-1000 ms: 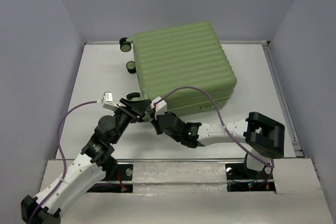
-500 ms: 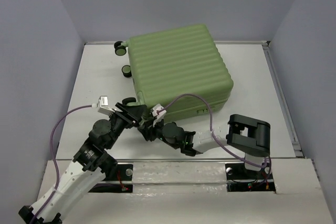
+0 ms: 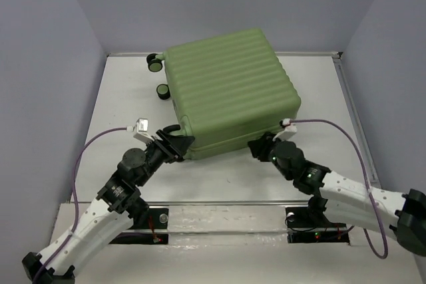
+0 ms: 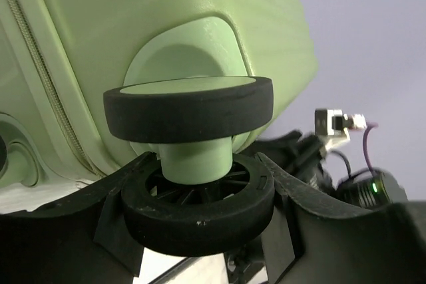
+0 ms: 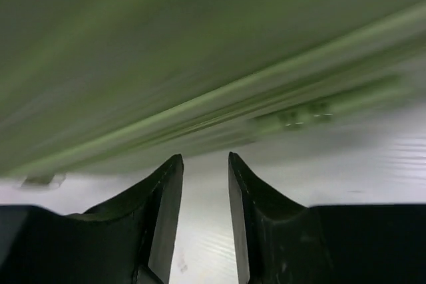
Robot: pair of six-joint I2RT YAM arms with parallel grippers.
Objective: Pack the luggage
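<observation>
The luggage (image 3: 229,91) is a closed light-green ribbed suitcase lying flat on the white table (image 3: 126,98). My left gripper (image 3: 174,143) is at its near left corner, shut on a black wheel (image 4: 200,207) with a green hub. A second wheel (image 4: 190,108) sits just above it. My right gripper (image 3: 256,145) is low at the suitcase's near side towards the right. Its jaws stand a narrow gap apart with nothing between them. The right wrist view shows that gripper (image 5: 205,161) just short of the blurred green shell (image 5: 200,64).
Two more black wheels (image 3: 154,62) (image 3: 162,90) stick out on the suitcase's far left side. Grey walls enclose the table on three sides. A raised rail (image 3: 353,118) runs along the table's right edge. Purple cables loop from both wrists.
My right arm swung from the near left corner of the suitcase to its near right side. The suitcase turned slightly. My left gripper stayed on the wheel.
</observation>
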